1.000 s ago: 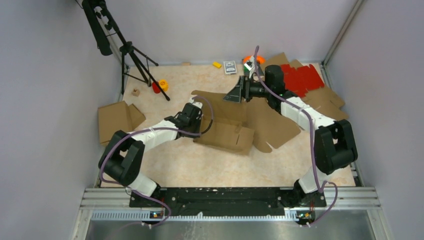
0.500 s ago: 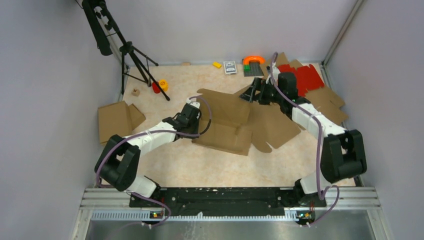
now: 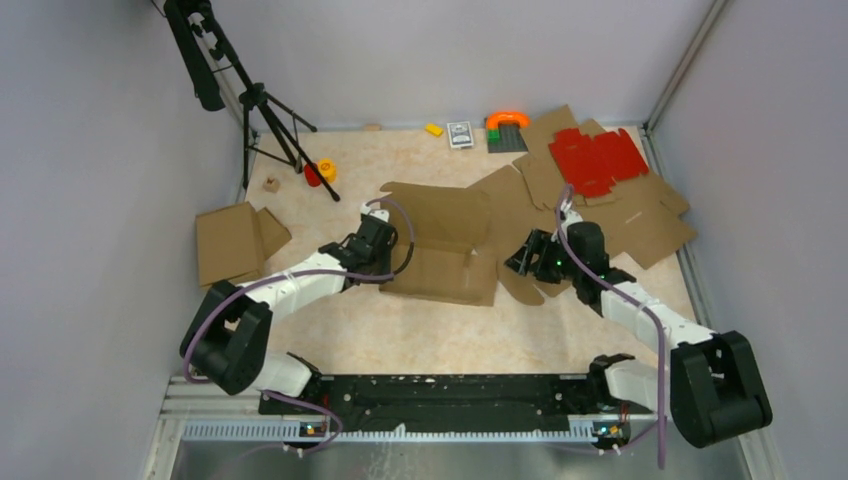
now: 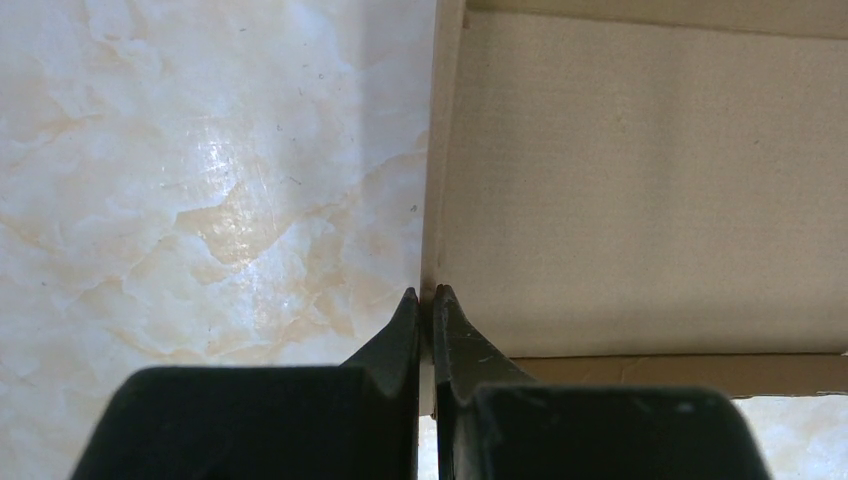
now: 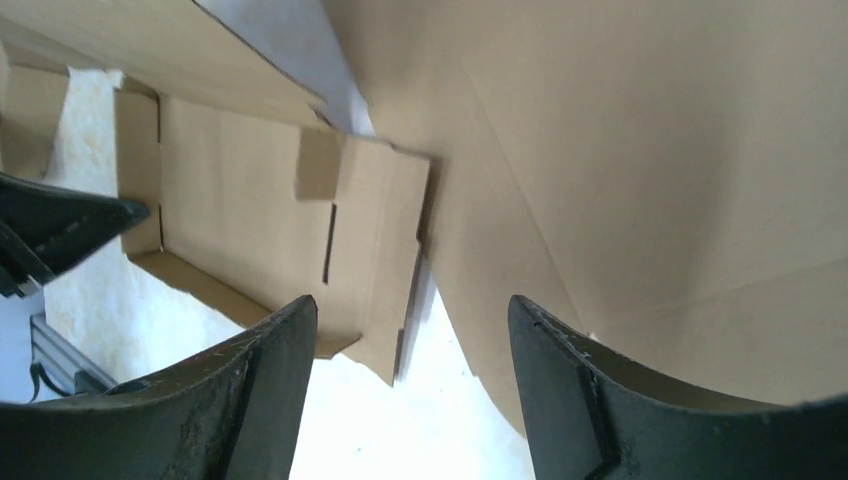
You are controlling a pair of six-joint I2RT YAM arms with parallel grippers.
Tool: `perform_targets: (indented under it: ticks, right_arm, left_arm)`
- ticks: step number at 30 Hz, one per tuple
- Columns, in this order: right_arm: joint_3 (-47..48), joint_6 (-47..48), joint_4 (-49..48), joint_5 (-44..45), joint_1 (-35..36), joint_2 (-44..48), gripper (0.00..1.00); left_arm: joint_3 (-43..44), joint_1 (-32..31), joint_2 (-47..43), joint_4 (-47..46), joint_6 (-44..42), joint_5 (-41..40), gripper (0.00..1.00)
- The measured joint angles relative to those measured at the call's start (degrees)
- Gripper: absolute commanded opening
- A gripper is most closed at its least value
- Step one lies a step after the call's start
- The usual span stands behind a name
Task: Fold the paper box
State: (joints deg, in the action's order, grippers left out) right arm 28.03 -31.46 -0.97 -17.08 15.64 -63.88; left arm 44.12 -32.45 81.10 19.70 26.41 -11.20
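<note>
The paper box is a brown cardboard die-cut lying mid-table, its near part partly folded into a shallow tray, with wide flaps spread to the back and right. My left gripper is shut on the tray's thin left wall; the left wrist view shows the fingertips pinching that edge beside the inner panel. My right gripper is open and empty, low by the box's right flaps. In the right wrist view the jaws stand wide apart facing the tray and a big flap.
A red die-cut sheet lies on more brown cardboard at the back right. Another cardboard piece lies at the left. A tripod, a yellow-red object, a card deck and an orange-green toy stand along the back.
My right arm swung from the box's far side down to its near right side and lowered, gripper open. My left gripper kept its hold on the left wall.
</note>
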Motion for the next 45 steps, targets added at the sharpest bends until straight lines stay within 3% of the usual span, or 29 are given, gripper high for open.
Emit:
perform_targets:
  ticks: [5, 10, 19, 22, 25, 29, 38, 42, 45]
  right_arm:
    - [-2.4, -2.8, -2.8, -0.4, 3.8, -4.7, 0.6]
    - [-2.4, -5.4, -8.2, -1.9, 7.5, -12.0, 0.45]
    - [-2.4, -8.1, -16.2, -4.7, 7.9, -19.5, 0.29]
    - [-2.4, -8.7, -18.5, -5.8, 7.9, -21.5, 0.09]
    - [-2.4, -8.6, -18.8, -6.4, 7.9, -22.5, 0.0]
    - [-2.4, -8.0, -19.0, -6.8, 8.0, -22.3, 0.0]
    - [-1.4, -5.6, -15.3, -7.7, 8.0, -21.5, 0.0]
    - [-0.2, -5.6, -12.9, -7.2, 8.0, -21.5, 0.0]
    - [1.1, -5.6, -10.4, -6.6, 8.0, -21.5, 0.0]
  left_arm:
    - [-0.8, 0.0, 0.0, -0.2, 0.9, 0.0, 0.01]
    - [-1.2, 0.0, 0.0, -0.3, 1.2, 0.0, 0.02]
    - [-1.9, 0.0, 0.0, -0.8, 1.7, 0.4, 0.03]
    - [-2.3, -0.1, 0.0, -1.1, 1.9, 0.7, 0.09]
    - [-2.4, -0.2, 0.0, -1.1, 2.1, 0.9, 0.25]
    - [-2.4, -0.8, -0.5, -0.7, 2.1, 0.7, 0.38]
    - [-2.1, -2.2, -8.5, 3.2, 1.3, -2.8, 0.39]
    - [-0.9, -6.9, -11.1, 4.0, 0.0, -4.8, 0.41]
    - [2.9, -12.2, -9.6, 4.3, -1.4, -4.8, 0.5]
